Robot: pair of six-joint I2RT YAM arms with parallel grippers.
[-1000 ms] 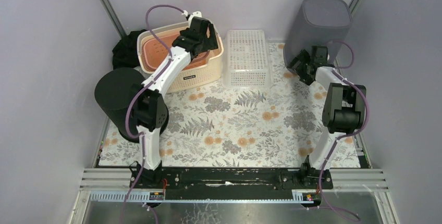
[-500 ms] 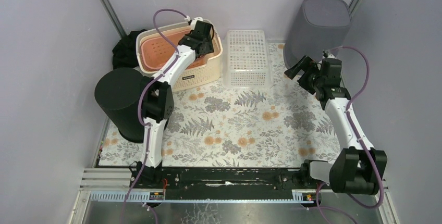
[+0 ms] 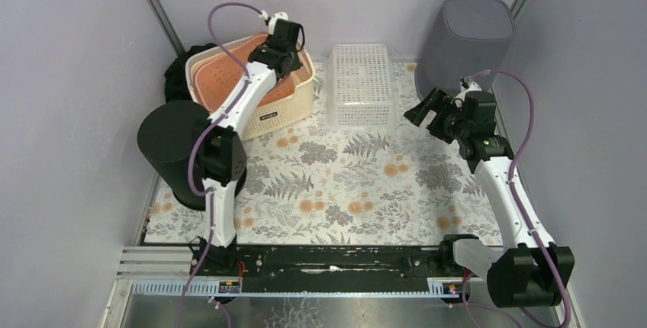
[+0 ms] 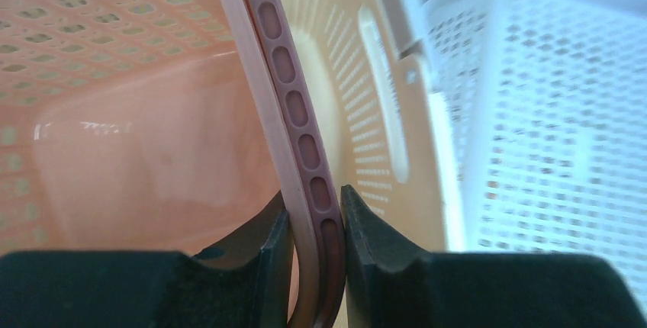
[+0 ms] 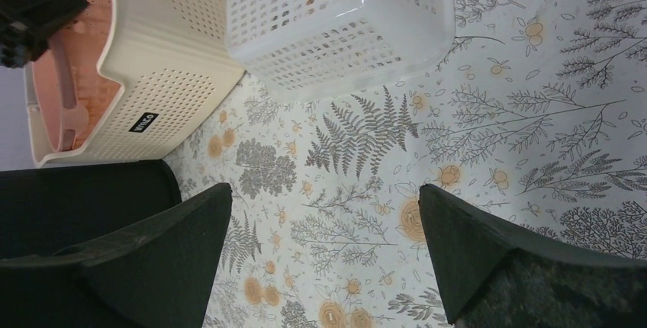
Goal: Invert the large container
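Between the clenched left jaws lies the handle of the pink basket (image 4: 297, 110); the right jaws gape.

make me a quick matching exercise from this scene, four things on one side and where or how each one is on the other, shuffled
1 pink basket
2 white basket
3 grey bin
4 right tool

a far right corner
b open above the floral mat
c handle pinched by the left tool
d between the cream basket and the grey bin

Pairs: 1-c, 2-d, 3-a, 4-b
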